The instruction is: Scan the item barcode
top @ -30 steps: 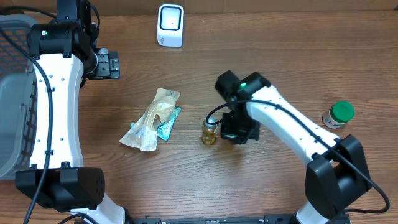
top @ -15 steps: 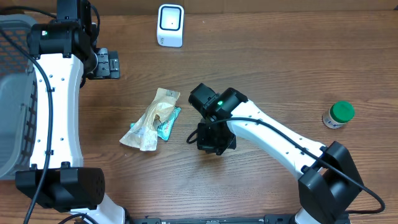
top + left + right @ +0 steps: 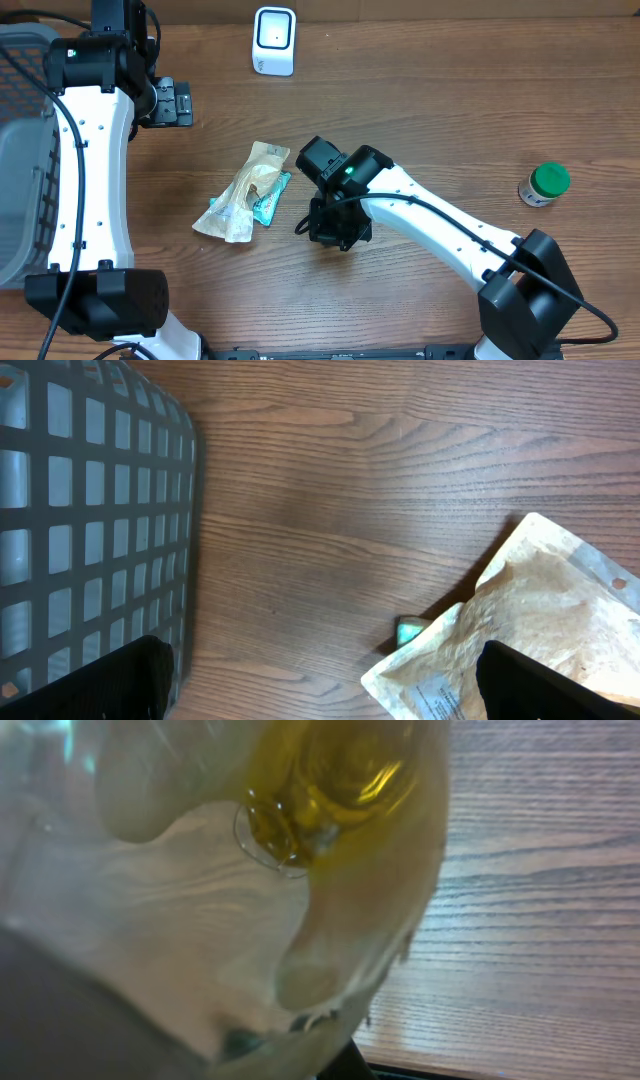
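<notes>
Jaws of right gripper clenched on small clear packet of amber liquid, mid wooden table, just beside brown paper pouch. Step: carry to scan. Next: set it down on table near here, let go. Left gripper released, idle nr grey mesh basket. Writing: none legible; wrist view too close, prob. label turned away.
</notes>
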You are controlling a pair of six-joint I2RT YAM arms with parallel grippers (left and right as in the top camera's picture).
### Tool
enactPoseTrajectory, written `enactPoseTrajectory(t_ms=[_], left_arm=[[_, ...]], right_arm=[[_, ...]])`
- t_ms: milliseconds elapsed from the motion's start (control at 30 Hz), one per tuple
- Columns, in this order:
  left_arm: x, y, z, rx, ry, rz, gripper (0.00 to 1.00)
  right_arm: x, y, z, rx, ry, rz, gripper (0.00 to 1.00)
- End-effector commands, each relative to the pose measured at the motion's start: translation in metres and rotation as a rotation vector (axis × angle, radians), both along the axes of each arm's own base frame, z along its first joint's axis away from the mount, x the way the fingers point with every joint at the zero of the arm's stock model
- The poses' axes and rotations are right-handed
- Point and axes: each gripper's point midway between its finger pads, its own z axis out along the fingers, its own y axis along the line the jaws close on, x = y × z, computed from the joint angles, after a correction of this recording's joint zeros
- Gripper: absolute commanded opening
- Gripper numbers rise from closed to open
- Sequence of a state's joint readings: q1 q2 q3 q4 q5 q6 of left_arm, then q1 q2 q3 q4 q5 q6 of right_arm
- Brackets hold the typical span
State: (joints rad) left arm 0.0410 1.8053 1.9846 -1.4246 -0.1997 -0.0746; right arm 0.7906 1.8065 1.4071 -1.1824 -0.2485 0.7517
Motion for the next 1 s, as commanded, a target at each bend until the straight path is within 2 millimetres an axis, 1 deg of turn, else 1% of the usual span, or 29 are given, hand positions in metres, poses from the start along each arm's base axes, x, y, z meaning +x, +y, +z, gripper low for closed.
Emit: enactPoseTrajectory(t_ms=[0, 167, 267, 400, 567, 700, 767, 833, 900, 967], left_arm=[[0.001, 0.001, 0.004, 0.012, -0.009, -0.005, 0.99], [0.001, 0.001, 0.004, 0.012, -0.009, -0.005, 1.00], [0.001, 0.001, 0.004, 0.012, -0.009, -0.005, 1.00], [0.001, 0.001, 0.004, 0.012, -0.009, -0.005, 1.00], [0.002, 0.001, 0.004, 0.012, -0.009, -0.006, 0.99], [0.002, 0.001, 0.004, 0.012, -0.009, -0.005, 0.99], [0.001, 0.001, 0.004, 0.012, -0.009, -0.005, 1.00], [0.001, 0.001, 0.004, 0.012, -0.009, -0.005, 1.00], [0.002, 0.001, 0.004, 0.012, -0.009, -0.006, 0.99], [0.001, 0.001, 0.004, 0.012, -0.009, -0.005, 0.99]], right_arm=[[-0.012, 0.008, 0.004, 0.014, 0.009, 0.024, 0.04], [-0.025, 0.013, 0.004, -0.001, 0.024, 0.036, 0.04], [-0.025, 0.010, 0.003, -0.017, 0.019, 0.037, 0.04], [-0.011, -0.001, 0.001, -0.055, -0.021, 0.010, 0.04], [0.002, -0.014, 0.000, -0.066, -0.019, -0.033, 0.04], [0.007, -0.026, 0.002, -0.081, -0.010, -0.040, 0.04], [0.011, -0.034, 0.006, -0.086, -0.007, -0.040, 0.04], [0.016, -0.046, 0.016, -0.094, -0.017, -0.050, 0.04], [0.024, -0.058, 0.030, -0.099, -0.051, -0.061, 0.04], [0.032, -0.064, 0.048, -0.062, -0.099, -0.030, 0.04]])
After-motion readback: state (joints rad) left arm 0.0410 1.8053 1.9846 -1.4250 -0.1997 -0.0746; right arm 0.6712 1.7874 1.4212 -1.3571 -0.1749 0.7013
